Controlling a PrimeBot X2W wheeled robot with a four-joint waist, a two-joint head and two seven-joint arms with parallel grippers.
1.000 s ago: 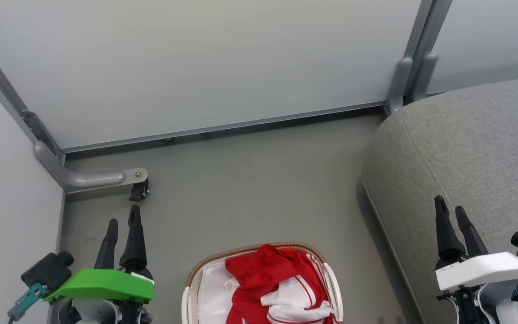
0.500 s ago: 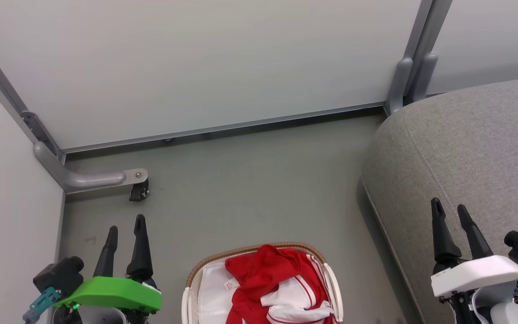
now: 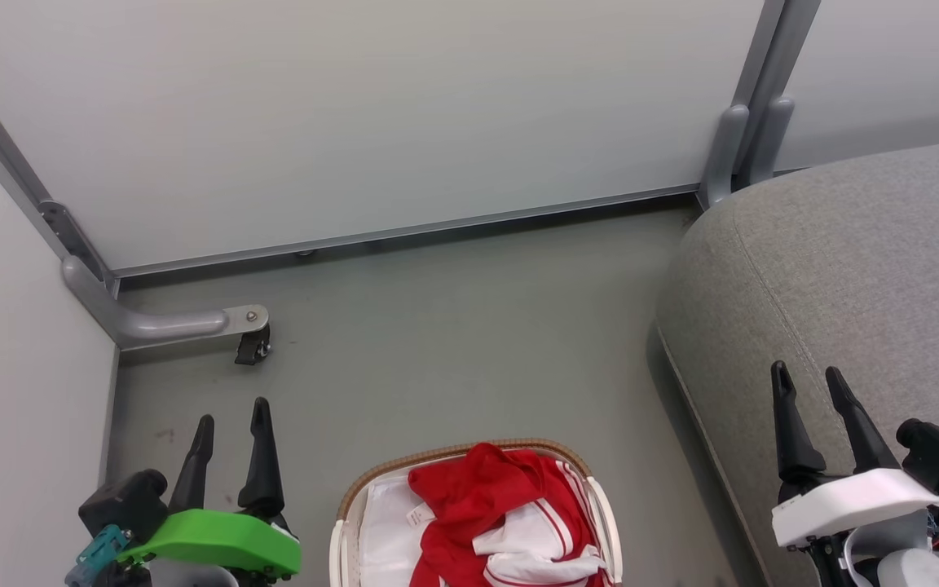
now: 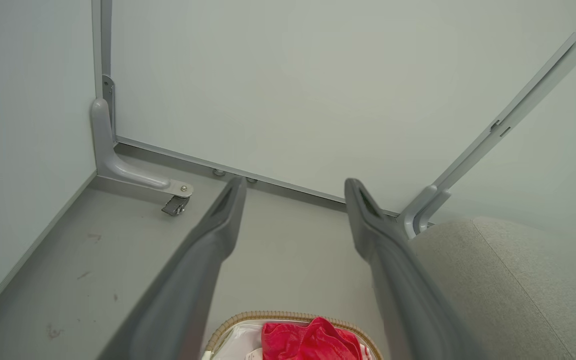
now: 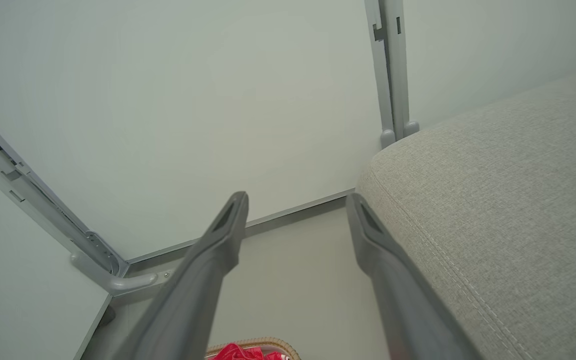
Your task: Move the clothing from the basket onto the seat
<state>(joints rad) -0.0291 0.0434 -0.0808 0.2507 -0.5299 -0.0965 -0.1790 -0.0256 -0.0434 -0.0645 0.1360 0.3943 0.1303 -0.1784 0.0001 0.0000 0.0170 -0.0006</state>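
Your left end effector (image 3: pixel 233 409) sits nearer 5 o'clock than a second ago, your right end effector (image 3: pixel 805 368) nearer 8; both gape wide, empty.

No readable writing

A small white label (image 3: pixel 416 515) is stitched to the red clothing (image 3: pixel 478 497) in the basket (image 3: pixel 437 451), to the right of the left claw (image 3: pixel 232 412) and lower in the head view than its tips. Any print on the label is too small to make out. No other lettering, number, brand or sign shows.
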